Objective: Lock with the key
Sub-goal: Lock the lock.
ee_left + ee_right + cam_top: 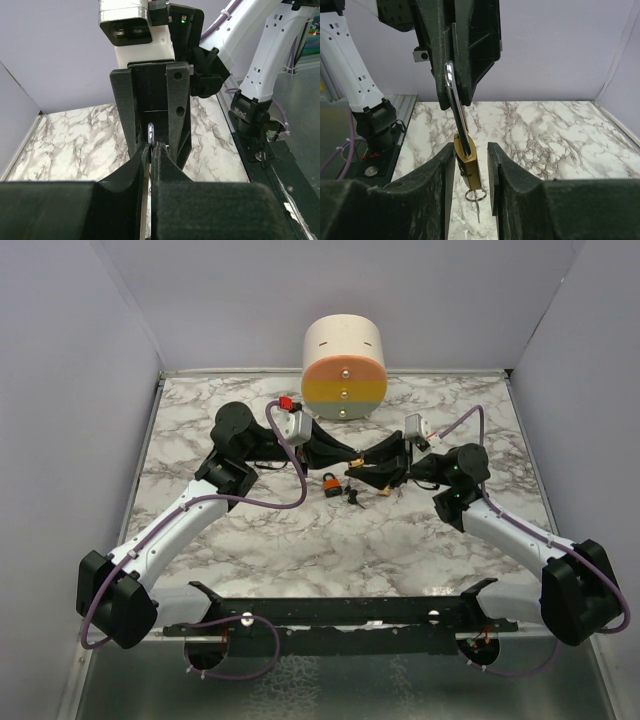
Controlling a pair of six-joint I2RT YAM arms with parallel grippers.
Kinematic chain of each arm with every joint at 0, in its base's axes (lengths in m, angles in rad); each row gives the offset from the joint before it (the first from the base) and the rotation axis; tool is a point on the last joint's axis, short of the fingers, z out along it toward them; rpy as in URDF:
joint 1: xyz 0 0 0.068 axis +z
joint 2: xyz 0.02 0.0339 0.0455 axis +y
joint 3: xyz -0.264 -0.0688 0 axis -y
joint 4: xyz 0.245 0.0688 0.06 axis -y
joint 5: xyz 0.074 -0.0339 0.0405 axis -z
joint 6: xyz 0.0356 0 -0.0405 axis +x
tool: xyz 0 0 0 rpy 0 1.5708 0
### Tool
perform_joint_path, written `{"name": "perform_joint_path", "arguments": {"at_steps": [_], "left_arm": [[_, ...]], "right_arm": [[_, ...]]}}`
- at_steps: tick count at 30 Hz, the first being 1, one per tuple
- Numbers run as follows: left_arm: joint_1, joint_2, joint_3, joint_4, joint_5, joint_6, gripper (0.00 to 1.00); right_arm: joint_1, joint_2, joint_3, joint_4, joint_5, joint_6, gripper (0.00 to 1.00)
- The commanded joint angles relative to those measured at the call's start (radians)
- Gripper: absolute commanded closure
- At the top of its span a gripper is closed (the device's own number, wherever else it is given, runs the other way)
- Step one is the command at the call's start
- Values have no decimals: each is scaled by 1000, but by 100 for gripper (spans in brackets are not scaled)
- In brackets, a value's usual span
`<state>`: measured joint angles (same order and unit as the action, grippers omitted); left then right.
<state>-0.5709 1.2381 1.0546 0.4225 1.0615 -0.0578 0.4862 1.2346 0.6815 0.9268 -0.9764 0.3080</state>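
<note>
Shackle (456, 102) of a brass padlock (465, 160) is pinched in the left end effector (151, 146), jaws fully closed on it. Right end effector (470, 148) is narrow, fingers either side of the padlock body with a gap on one side, not gripping. Key (352, 496) lies on the bench (300, 550) mid-scene, just right of an orange padlock (330, 483), just nearer than both end effectors.

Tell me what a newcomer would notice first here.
Mid-table, the left pincer dangles a brass padlock by its silvery shackle, while the right pincer flanks its body. At the far edge stands a cream drum banded orange, yellow and sage green. An orange padlock lies on the marble near the pincers.
</note>
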Motion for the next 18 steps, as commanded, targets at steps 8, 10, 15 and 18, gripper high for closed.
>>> {"name": "perform_joint_path", "arguments": {"at_steps": [8, 10, 15, 18], "left_arm": [[-5, -12, 25, 52, -41, 5, 100], [-4, -12, 23, 52, -41, 6, 100], [-4, -10, 24, 55, -40, 7, 100], [-5, -11, 22, 58, -37, 6, 100]], "right_arm": [[28, -9, 16, -19, 43, -29, 85], [29, -7, 20, -30, 46, -32, 97], [31, -9, 18, -36, 55, -38, 99], [32, -14, 10, -30, 64, -42, 99]]}}
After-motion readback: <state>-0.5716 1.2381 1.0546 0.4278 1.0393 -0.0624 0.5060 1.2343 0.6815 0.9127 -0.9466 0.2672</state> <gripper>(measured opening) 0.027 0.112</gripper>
